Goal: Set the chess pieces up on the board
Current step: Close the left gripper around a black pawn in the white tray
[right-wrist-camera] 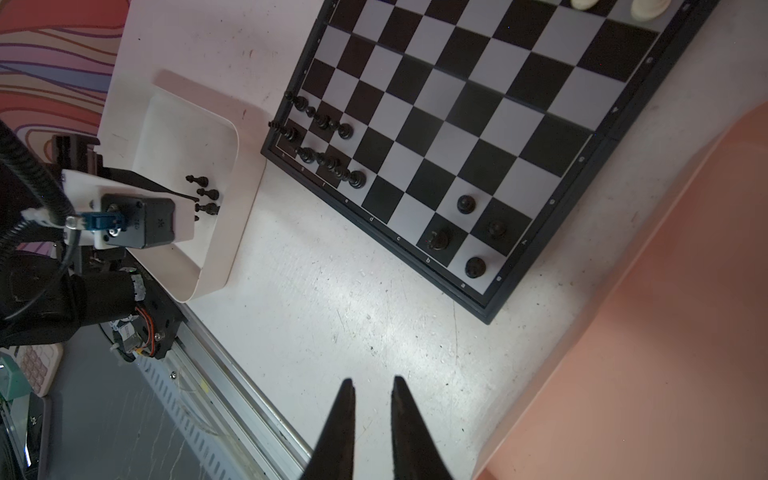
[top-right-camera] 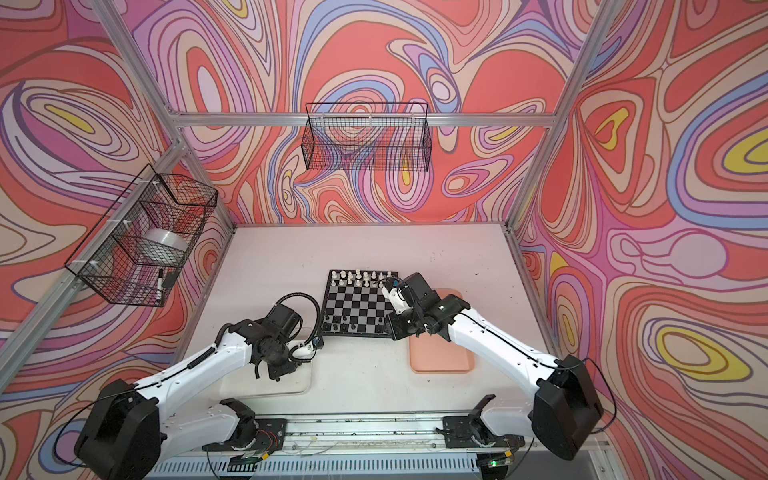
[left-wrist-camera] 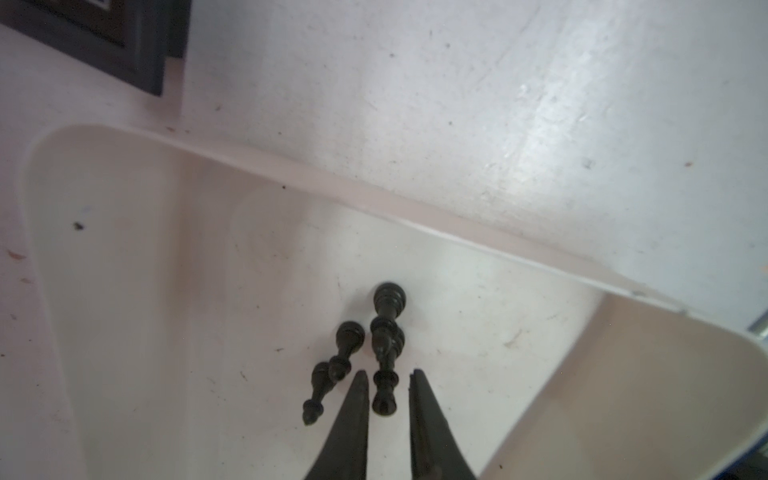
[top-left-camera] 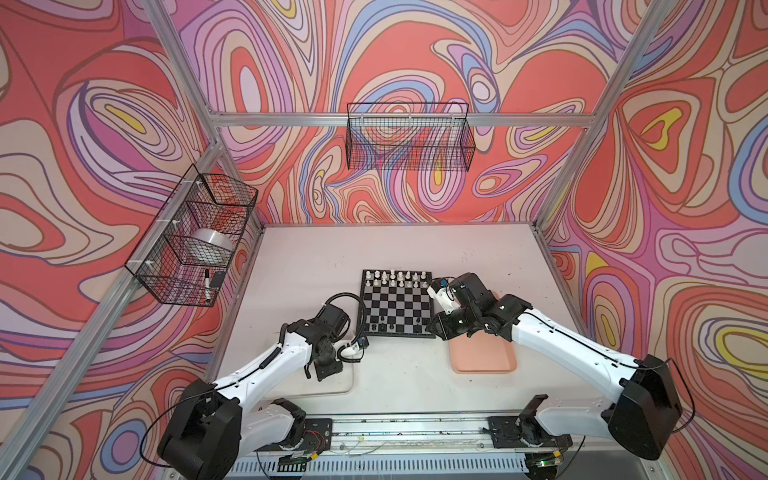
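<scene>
The board [top-left-camera: 397, 305] is laid at the middle of the worktop [top-left-camera: 311, 257] and is seen in both top views [top-right-camera: 357, 303]. Its two far rows are filled with white pieces [top-left-camera: 399, 277], whose kinds are too small to be told there. In the right wrist view only two of them are caught, cut off at the frame's edge. Black pieces [right-wrist-camera: 328, 141] are stood on the two near rows. A crowded cluster is found at one corner, where single figures are hard to separate, and four more are spaced out toward the other corner.

Loose pieces [left-wrist-camera: 384, 332], also black, are laid on their sides in the white tray [left-wrist-camera: 124, 249], just beside the board's near left corner. Some overlap, so their number cannot be fixed.

The left gripper [left-wrist-camera: 387, 380] is set low in that tray, its jaws slightly parted on either side of one loose piece. Whether that piece is touched cannot be made out. The right gripper [right-wrist-camera: 372, 384] is held over bare worktop between the board and the pink tray [right-wrist-camera: 665, 332], narrowly parted, with nothing in it. In both top views the two grippers are hidden beneath their wrists.
</scene>
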{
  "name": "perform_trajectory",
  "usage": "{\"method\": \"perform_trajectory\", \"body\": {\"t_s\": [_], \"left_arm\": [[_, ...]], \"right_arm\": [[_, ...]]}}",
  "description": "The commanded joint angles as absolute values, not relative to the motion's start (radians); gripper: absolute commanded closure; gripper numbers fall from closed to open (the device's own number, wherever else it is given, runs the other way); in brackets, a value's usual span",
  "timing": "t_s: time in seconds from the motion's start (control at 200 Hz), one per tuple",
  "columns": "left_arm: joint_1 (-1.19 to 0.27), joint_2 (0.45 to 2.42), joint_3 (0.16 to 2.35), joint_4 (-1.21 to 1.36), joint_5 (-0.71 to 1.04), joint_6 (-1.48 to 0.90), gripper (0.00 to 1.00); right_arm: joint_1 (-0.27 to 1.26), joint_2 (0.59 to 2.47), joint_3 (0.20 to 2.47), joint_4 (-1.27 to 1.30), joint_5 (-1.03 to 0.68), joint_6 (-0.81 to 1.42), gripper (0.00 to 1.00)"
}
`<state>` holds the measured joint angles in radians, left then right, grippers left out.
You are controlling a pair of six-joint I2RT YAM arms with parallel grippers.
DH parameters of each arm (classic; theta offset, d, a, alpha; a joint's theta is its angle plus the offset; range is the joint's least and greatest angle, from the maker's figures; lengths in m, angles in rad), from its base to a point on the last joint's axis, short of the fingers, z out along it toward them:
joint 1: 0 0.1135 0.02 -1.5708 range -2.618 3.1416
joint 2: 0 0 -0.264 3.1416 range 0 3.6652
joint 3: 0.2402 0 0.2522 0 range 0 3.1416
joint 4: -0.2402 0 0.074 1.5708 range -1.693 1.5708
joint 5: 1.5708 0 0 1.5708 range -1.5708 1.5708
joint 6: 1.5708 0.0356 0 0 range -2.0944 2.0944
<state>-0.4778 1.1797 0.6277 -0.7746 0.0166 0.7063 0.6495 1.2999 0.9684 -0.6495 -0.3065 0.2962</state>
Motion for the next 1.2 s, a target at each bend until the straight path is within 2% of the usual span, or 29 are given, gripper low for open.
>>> {"method": "perform_trajectory", "body": {"t_s": [0.0, 0.711, 1.192], "left_arm": [[-0.471, 1.167, 0.621, -0.769, 0.008, 0.718, 0.81], [-0.471, 1.154, 0.627, -0.788, 0.007, 0.714, 0.91], [-0.473, 1.134, 0.698, -0.895, 0.023, 0.729, 0.91]], "right_arm": [[0.653, 1.298, 0.954, -0.638, -0.298, 0.287, 0.83], [0.652, 1.299, 0.941, -0.629, -0.293, 0.29, 0.83], [0.652, 1.305, 0.933, -0.614, -0.302, 0.288, 0.83]]}}
